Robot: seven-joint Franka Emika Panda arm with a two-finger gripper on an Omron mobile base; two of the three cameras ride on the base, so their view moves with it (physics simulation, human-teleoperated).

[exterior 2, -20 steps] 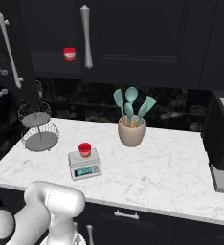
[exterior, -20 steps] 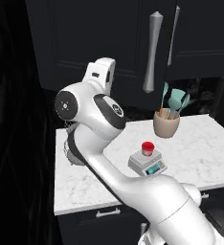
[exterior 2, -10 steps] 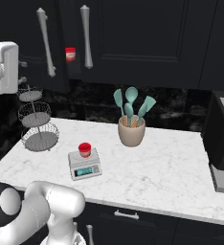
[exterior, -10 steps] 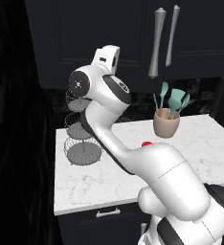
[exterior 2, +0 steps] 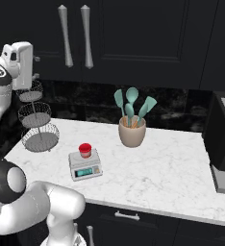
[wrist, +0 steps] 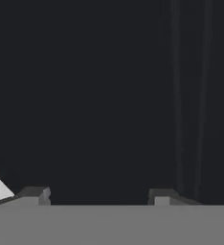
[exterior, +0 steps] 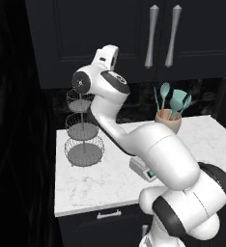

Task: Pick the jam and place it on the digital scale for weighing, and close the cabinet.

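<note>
A: Two silver handles (exterior 2: 76,36) hang side by side on the black cabinet (exterior 2: 138,43), and both doors lie flat with the front.

B: And the jam (exterior 2: 85,150)?

A: It stands upright on the scale (exterior 2: 85,166), on the square platform, red lid up. The scale sits on the marble bench (exterior 2: 157,178), its greenish display facing the bench's front edge.

B: What else is on the bench?

A: A beige pot (exterior 2: 132,132) with teal utensils (exterior 2: 131,103) stands behind and to the right of the scale, well apart from it. A three-tier wire stand (exterior 2: 38,117) is at the back left corner. In the left base view the scale (exterior: 140,167) peeks out from behind the arm's white link, the jam hidden there, and the wire stand (exterior: 83,131) is beside the arm.

B: Where is the pincer (wrist: 97,194)?

A: Up high, at cabinet level, above the wire stand. The white hand (exterior 2: 19,65) shows in the right base view at the far left, just left of the handles. In the hand view the two grey fingertips (wrist: 35,194) stand apart with nothing between them, pointed at a flat black door face with faint vertical edges on the right.

B: So it is spread?

A: Yes, spread and pinching nothing.
</note>
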